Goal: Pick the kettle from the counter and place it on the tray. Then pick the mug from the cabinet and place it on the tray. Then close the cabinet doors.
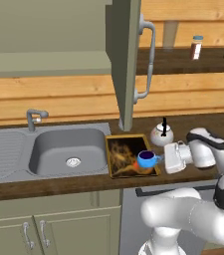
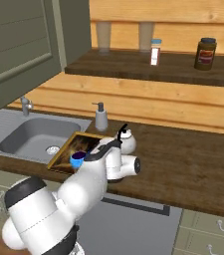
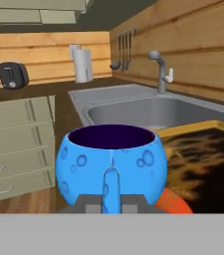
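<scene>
On your left the grey inset sink [image 1: 66,149] sits in the dark wood bench [image 1: 193,124]. Right of it, the hand [image 3: 111,203] grips the bright blue rounded mug [image 1: 147,159] by its handle over the patterned wooden tray [image 1: 121,154]; the squat white kettle [image 1: 162,134] stands just beyond, on the bench.

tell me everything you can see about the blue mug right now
The mug is bright blue, rounded, glossy, with bubble-like spots, a dark inside and a side handle. It stands upright, opening upward, over the front right part of the tray, close to the kettle. The pincer has its fingertips on either side of the handle. Whether the base rests on the tray is unclear.
</scene>
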Tool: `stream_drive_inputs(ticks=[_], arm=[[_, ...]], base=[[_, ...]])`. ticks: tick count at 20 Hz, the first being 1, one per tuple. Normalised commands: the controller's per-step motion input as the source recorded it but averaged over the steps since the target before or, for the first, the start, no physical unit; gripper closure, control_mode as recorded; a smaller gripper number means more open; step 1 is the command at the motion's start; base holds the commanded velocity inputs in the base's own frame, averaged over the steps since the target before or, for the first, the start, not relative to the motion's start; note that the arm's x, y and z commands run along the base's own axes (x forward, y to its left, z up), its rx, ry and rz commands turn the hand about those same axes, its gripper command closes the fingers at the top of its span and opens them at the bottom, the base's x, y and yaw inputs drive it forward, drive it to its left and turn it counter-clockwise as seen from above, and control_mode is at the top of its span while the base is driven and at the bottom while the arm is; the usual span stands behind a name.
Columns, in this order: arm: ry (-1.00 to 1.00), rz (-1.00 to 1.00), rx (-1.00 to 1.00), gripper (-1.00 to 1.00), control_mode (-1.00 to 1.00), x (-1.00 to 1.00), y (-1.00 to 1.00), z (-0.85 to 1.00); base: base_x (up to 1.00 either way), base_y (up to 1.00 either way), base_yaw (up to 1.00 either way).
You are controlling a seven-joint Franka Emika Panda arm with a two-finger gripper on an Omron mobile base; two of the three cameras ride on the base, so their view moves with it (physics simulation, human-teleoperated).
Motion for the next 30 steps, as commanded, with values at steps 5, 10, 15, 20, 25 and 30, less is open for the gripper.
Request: stream_drive_inputs(ticks=[5,10,15,20,25,30], arm=[[-0.04,0.02,0.00,1.00,-1.00,0.36,0.00,-0.45],[-0.05,0.01,0.00,1.00,-1.00,0.21,0.07,-0.34],[-0.02,0.00,-0.01,1.00,-1.00,0.12,0.20,-0.19],[-0.03,0.00,0.00,-1.00,-1.00,0.05,0.22,-0.17],[-0.01,0.00,-0.01,-1.00,-1.00,-0.07,0.00,0.04],[0.00,0.00,-0.14,-1.00,-1.00,-0.21,0.00,0.39]], base=[[0.00,0.00,0.00],[0.00,0.00,0.00],[0.00,0.00,0.00],[0.00,0.00,0.00],[0.00,0.00,0.00],[0.00,0.00,0.00]])
